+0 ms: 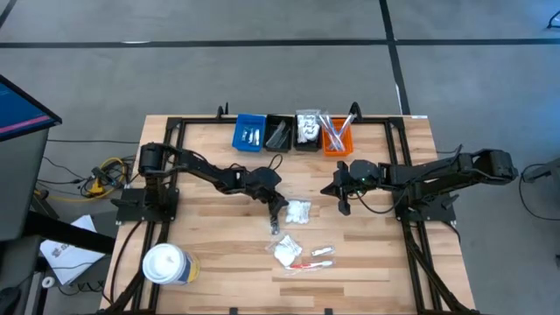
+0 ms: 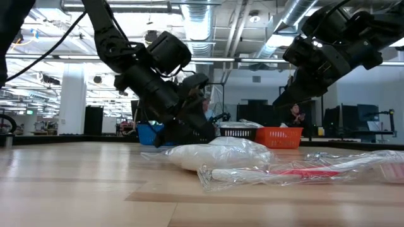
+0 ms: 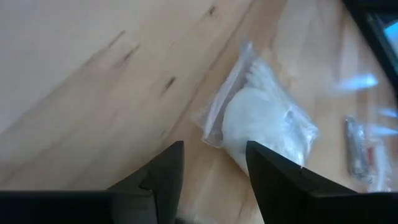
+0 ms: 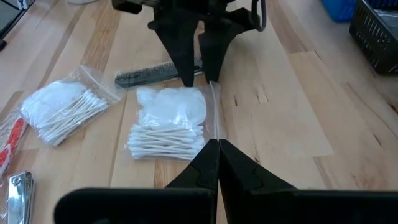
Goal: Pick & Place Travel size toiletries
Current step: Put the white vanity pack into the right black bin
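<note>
Left claw point(image 1: 276, 213) low over mid-worktop point(image 1: 210, 254), fingers point(image 3: 163, 174) apart, nothing between them; per right wrist view tips straddling black comb point(image 4: 155, 73) lying just behind cotton-swab sachet point(image 1: 298, 213). In high view comb sticks out from under claw toward 6 o'clock. Right claw point(image 1: 342, 204) hovering at approx 3 o'clock of that sachet, pressed together, empty, waiting. More toiletries toward 6 o'clock of worktop: second swab sachet point(image 1: 288, 254), wrapped red toothbrush point(image 1: 311, 264), small wrapped item point(image 1: 322, 252) beside it. Bins along 12 o'clock edge: blue point(image 1: 249, 133), black point(image 1: 279, 133), a third holding white packets point(image 1: 307, 129), orange point(image 1: 338, 137) w/ sticks. White tub point(image 1: 164, 264) at approx 8 o'clock, off to side. Step in hand, by judgement: grasp comb. To do well: lower until tips nearly touch wood, keep comb centred across its thin width, close slow, avoid snagging sachet film next to it; thin flat item likely to slip or pivot, so lift straight up before swinging toward bins. Labels: tub label yellow, text not legible; no brand readable on sachets.
</note>
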Motion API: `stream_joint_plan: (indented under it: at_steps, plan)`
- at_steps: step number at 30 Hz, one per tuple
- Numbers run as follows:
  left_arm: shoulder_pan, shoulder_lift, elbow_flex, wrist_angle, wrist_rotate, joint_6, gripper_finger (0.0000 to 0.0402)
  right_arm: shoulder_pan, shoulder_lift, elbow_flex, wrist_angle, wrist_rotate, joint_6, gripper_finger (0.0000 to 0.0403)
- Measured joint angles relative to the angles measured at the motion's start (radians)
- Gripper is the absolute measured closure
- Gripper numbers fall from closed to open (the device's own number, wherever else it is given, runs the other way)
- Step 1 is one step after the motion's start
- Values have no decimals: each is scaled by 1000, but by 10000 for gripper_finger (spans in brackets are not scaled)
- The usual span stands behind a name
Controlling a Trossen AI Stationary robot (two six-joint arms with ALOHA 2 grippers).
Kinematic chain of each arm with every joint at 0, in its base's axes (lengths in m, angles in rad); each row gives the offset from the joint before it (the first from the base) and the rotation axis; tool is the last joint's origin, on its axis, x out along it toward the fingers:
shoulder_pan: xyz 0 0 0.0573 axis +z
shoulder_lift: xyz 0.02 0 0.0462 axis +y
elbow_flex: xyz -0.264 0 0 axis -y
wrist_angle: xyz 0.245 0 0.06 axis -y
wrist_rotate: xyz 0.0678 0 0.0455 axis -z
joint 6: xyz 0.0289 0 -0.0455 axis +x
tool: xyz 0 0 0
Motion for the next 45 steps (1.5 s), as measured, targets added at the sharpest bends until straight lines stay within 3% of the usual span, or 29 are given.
stream_joint_plan:
  at_steps: [7, 35, 45]
  plan:
    - [21, 60, 4, 162, 60, 17, 233, 0, 0, 0, 0, 0, 0, 402]
    - [20, 69, -1, 222, 21, 75, 235, 0, 0, 0, 3, 0, 0, 402]
    - [19, 69, 16, 229, -12, 78, 299, 1, 0, 0, 4, 0, 0, 402]
